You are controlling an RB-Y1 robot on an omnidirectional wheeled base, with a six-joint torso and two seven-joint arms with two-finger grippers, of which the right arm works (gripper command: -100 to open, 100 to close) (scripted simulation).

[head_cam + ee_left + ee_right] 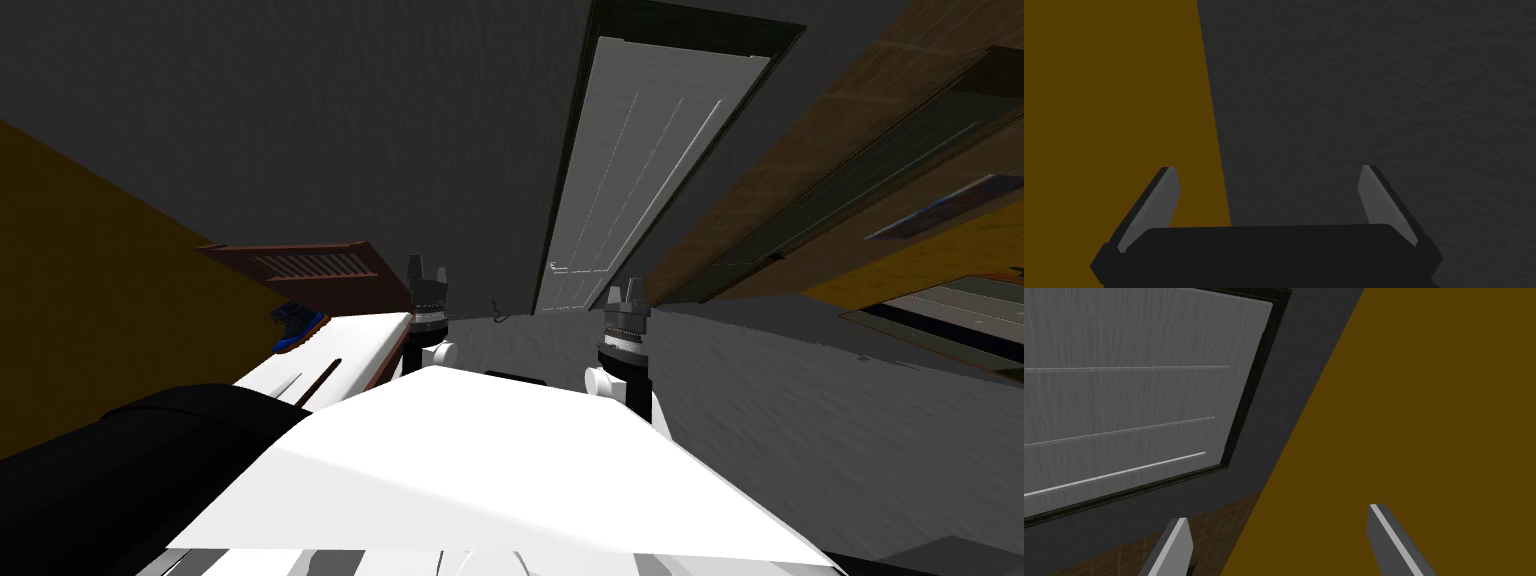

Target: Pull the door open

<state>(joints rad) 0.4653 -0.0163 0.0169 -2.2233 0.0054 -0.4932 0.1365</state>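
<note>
Head view, and there's the door point(640, 170) straight ahead across the grey floor point(800, 400). It's light grey and tall with grooved panels, sitting flush in a dark frame, small handle point(556, 267) on its left edge. Left pincer point(427, 272) and right pincer point(625, 293) are both held out front, well short of it. Wrist views show both sets of fingers spread wide, nothing between them.
</note>
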